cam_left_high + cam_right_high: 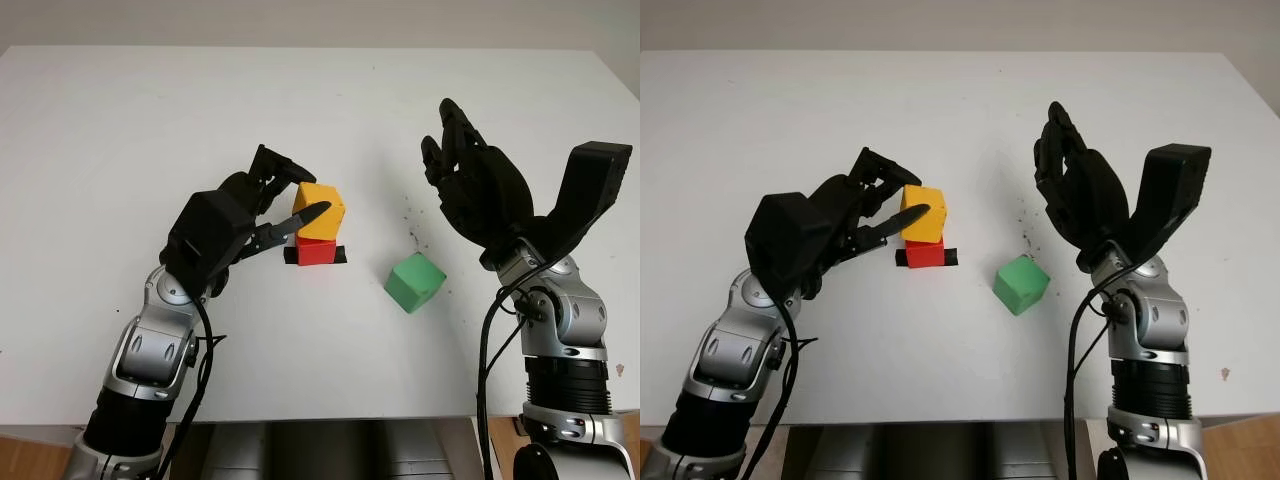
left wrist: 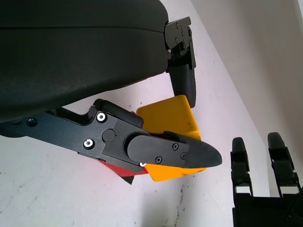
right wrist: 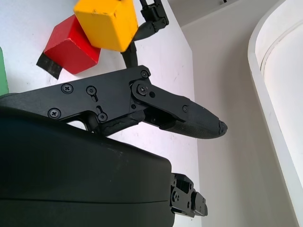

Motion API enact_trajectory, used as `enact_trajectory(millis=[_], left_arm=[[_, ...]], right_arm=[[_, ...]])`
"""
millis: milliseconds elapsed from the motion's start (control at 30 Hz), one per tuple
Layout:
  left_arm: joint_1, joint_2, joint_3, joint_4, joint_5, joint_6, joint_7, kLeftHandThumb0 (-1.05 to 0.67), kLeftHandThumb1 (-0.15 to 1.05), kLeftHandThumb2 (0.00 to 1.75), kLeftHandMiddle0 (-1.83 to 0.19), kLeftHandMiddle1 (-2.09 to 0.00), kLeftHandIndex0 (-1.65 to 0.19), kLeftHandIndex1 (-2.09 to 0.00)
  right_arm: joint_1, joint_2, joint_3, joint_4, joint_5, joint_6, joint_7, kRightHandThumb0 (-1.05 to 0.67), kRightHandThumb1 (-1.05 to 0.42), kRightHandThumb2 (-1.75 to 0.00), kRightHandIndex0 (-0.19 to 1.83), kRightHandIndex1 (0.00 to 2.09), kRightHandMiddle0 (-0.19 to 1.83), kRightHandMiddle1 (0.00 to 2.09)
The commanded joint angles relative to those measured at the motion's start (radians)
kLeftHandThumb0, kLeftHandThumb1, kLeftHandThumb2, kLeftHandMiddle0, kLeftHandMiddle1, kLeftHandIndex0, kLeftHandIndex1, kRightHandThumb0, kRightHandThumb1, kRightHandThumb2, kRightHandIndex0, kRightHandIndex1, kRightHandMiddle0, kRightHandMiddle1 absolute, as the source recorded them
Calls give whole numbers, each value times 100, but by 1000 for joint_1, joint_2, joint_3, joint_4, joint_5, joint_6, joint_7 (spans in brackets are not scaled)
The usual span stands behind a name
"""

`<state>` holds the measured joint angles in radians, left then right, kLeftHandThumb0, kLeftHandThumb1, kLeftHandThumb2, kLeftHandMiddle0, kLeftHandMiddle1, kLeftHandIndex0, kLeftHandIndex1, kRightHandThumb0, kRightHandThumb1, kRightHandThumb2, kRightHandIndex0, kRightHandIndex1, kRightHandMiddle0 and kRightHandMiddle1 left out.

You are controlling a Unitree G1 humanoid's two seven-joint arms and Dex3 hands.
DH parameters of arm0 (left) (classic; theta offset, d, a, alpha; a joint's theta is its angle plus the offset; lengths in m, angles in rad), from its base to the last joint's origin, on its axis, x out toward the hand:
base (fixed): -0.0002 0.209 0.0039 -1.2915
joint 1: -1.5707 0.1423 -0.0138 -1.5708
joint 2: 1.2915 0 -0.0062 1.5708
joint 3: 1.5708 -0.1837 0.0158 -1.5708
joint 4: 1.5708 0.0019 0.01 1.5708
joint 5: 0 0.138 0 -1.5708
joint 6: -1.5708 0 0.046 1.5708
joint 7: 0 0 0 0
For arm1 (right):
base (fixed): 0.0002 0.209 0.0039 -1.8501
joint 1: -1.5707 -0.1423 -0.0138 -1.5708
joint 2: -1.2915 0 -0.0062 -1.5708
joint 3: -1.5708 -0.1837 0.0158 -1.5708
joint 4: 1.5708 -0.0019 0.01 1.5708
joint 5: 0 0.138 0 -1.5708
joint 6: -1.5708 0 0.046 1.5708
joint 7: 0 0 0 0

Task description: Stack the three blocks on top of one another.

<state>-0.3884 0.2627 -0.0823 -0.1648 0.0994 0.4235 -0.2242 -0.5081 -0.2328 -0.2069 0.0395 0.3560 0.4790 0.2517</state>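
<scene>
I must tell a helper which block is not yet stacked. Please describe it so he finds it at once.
On the white table, between the two black robot hands, a yellow cube sits on a red cube. Beside that pile, toward the right hand, a green cube lies alone on the tabletop, the only green, untouched one.

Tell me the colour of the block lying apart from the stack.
Green, clearest in the left eye view.

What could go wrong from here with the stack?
1. The yellow cube block sits skewed on the red cube block, overhanging it; if the left hand, whose fingers close around it, lets go unevenly, it may tip off.
2. The green cube block lies alone on the white table; adding it could topple that skewed base.
3. The open right hand hovers beyond the green cube and must descend near the stack.
</scene>
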Motion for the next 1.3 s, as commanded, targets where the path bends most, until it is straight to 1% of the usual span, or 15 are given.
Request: enact_trajectory(millis=[0, 100, 200, 267, 333, 500, 533, 667, 800, 1000, 1067, 1167, 1267], left_arm=[[13, -8, 11, -34, -13, -19, -2, -72, 105, 39, -4, -29, 19, -185], [23, -2, 8, -50, -12, -35, -2, -72, 105, 40, 9, -52, 19, -181], [27, 9, 9, -54, -4, -49, -1, -71, 105, 41, 14, -57, 19, -173], [27, 15, 13, -46, -1, -53, -1, -68, 105, 40, 9, -44, 19, -166], [26, 18, 16, -33, -4, -63, -1, -66, 105, 39, 6, -38, 19, -163], [23, 25, 8, -6, 8, -91, -2, -63, 105, 39, 4, -35, 19, -160], [22, 26, 6, -3, 13, -95, -2, -64, 105, 39, 4, -35, 19, -154], [16, 30, -6, 14, 33, -114, -3, -65, 105, 40, 5, -33, 19, -140], [13, 29, -6, 26, 37, -125, -3, -66, 105, 41, 5, -31, 19, -129], [15, 32, -4, 13, 56, -126, 7, -67, 105, 41, 5, -29, 19, -113], [12, 33, 17, 3, 50, -135, 11, -66, 105, 38, 5, -29, 19, -109], [-2, 89, 47, -8, 42, -175, -29, -65, 105, 37, 6, -25, 19, -101], [-25, 195, 105, -33, 4, -221, -124, -64, 105, 28, 2, -15, 16, -98]], right_arm=[[-10, -12, -5, -4, 2, -3, 2, -63, -105, -75, -19, 0, -19, 0], [-10, -12, -6, -2, 4, -5, 5, -63, -105, -75, -19, 0, -19, 0], [-11, -12, -5, -1, 1, -5, 2, -62, -105, -75, -19, 0, -19, 0], [-12, -14, -2, 3, -2, -11, 8, -63, -105, -76, -19, 0, -19, 0], [-11, -17, -1, 4, -4, -13, 12, -63, -105, -76, -19, 0, -19, 0], [-9, -17, -9, 5, 5, -12, 18, -62, -105, -76, -19, 0, -19, 0], [-9, -18, -8, 5, 3, -13, 19, -62, -105, -76, -19, 0, -19, 0], [-8, -17, -13, -3, 7, -1, 11, -63, -105, -75, -19, 0, -19, 0], [-9, -16, -16, -2, 14, 4, 8, -63, -105, -74, -19, 0, -19, 0], [-7, -22, -8, -5, 4, -2, 10, -63, -105, -74, -19, 0, -19, 0], [-9, -19, -6, -7, 3, 0, 6, -63, -105, -74, -19, 0, -19, 0], [-8, -16, -6, -13, 5, 3, -1, -63, -105, -73, -19, 0, -19, 0], [-4, -15, -6, -22, 8, 7, -6, -63, -105, -73, -19, 0, -19, 0]])
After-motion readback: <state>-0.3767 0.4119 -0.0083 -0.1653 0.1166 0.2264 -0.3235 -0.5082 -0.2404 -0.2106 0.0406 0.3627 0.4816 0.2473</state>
